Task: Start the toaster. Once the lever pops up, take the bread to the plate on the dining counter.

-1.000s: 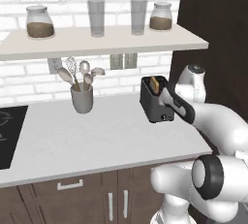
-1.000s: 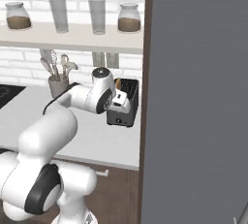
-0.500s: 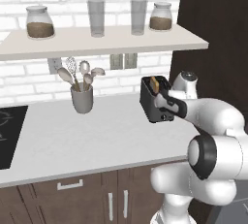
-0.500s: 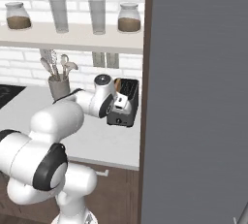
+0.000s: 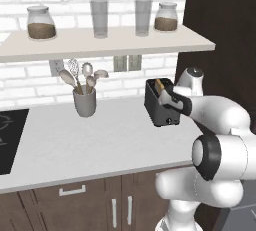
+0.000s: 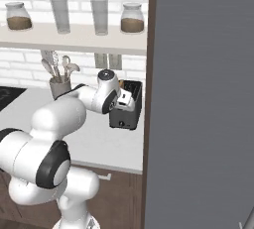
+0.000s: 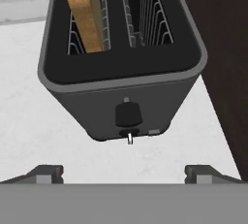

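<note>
The dark toaster (image 5: 159,109) stands on the grey worktop beside a tall dark cabinet. One tan slice of bread (image 5: 159,84) sticks up from its left slot. In the hand view I look down on the toaster (image 7: 97,94), the bread (image 7: 85,14) and the black lever knob (image 7: 128,114) on its near end face. My gripper (image 7: 125,173) is open, a little short of that face, with one fingertip (image 7: 48,173) on each side of the lever's line. The gripper (image 5: 171,105) hangs at the toaster's (image 6: 126,116) end. The plate and the dining counter are out of view.
A grey utensil cup (image 5: 84,102) stands to the toaster's left, and a black hob (image 5: 7,140) lies at the far left. A shelf (image 5: 100,40) with jars and glasses runs overhead. The dark cabinet (image 5: 225,35) closes off the right, close to the toaster.
The hand has swung left, closer to the toaster's lever end, and the elbow has come forward. The gripper has stayed open and the bread has not moved.
</note>
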Tool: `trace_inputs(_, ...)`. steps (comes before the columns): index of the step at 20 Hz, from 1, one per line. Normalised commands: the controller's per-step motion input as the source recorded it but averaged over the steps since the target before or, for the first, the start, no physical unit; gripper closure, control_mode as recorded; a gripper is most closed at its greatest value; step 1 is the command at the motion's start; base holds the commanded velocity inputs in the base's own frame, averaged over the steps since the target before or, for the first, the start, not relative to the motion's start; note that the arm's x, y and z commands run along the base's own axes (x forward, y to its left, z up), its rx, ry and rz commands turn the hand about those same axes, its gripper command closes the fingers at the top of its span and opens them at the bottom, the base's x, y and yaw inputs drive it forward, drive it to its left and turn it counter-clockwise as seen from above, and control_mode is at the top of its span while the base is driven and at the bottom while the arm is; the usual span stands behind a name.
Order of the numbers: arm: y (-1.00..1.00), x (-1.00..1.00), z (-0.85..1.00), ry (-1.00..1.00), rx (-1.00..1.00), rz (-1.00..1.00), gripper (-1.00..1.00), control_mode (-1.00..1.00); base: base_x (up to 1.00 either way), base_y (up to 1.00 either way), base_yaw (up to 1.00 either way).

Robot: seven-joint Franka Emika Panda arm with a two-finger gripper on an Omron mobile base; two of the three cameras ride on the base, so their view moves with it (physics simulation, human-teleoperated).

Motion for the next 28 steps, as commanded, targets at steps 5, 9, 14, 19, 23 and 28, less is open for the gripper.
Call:
trace_inputs(5, 0.0, 0.22, 0.0, 0.0, 0.0, 0.0, -1.0, -1.0, 0.0, 0.0, 0.0)
trace_inputs(9, -0.01, 0.2, -0.16, 0.0, 0.0, 0.0, -1.0, -1.0, 0.0, 0.0, 0.0)
trace_inputs(14, -0.11, 0.12, -0.24, 0.0, 0.0, 0.0, -1.0, -1.0, 0.0, 0.0, 0.0)
trace_inputs(19, -0.02, 0.2, -0.02, 0.0, 0.0, 0.0, -1.0, -1.0, 0.0, 0.0, 0.0)
trace_inputs(23, 0.0, 0.29, 0.0, 0.0, 0.0, 0.0, -1.0, -1.0, 0.0, 0.0, 0.0)
trace_inputs(28, 0.0, 0.16, -0.21, 0.0, 0.0, 0.0, -1.0, -1.0, 0.0, 0.0, 0.0)
